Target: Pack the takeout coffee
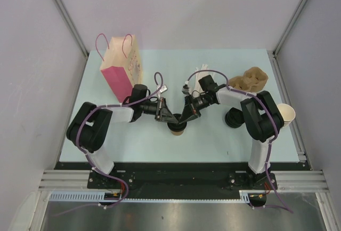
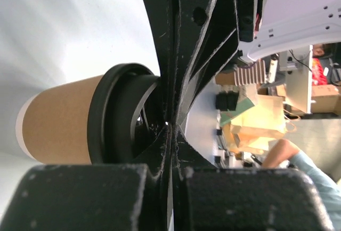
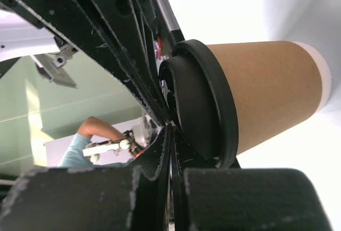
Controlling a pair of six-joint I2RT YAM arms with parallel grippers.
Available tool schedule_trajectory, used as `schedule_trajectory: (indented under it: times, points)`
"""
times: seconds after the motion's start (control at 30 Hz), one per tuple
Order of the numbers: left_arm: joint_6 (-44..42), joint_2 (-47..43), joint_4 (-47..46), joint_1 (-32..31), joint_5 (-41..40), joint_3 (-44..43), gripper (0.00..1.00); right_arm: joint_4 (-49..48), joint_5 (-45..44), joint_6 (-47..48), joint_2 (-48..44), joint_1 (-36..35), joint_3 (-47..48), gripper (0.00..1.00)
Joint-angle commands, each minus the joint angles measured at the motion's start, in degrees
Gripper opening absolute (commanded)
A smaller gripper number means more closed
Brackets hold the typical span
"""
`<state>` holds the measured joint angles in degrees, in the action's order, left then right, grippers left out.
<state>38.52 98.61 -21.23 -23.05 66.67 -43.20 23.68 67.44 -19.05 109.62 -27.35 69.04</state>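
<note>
Overhead, the takeout coffee (image 1: 177, 129) stands upright mid-table, well clear of every edge of the table (image 1: 160, 146), with bare surface in front of it. The left jaws and right jaws meet over it, both closed on nothing. A paper bag (image 1: 120, 64) stands at the far left corner, its contents unseen. A stack of paper cups (image 1: 286, 114) sits at the right edge.

Left wrist: the jaws are pressed together, the black lid (image 2: 109, 114) just beside their tips.

Right wrist: likewise closed, beside the lid.
</note>
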Motion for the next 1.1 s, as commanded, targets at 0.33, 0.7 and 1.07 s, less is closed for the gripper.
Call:
schedule_trajectory:
  times: [0.33, 0.7, 1.07]
  points:
    - [-7.7, 6.6, 11.3, 0.6, -14.8, 0.5, 0.0, 2.1, -7.8, 2.2, 6.4, 0.6, -0.1, 0.0]
    - [-7.8, 1.3, 10.4, -0.5, -14.6, 1.1, 0.0, 5.1, -12.5, 6.9, 9.1, 0.5, -0.3, 0.0]
    - [-9.2, -3.7, 10.5, -4.7, -15.7, 1.8, 0.0, 6.8, -19.4, 8.6, 10.6, -0.7, -0.4, 0.0]
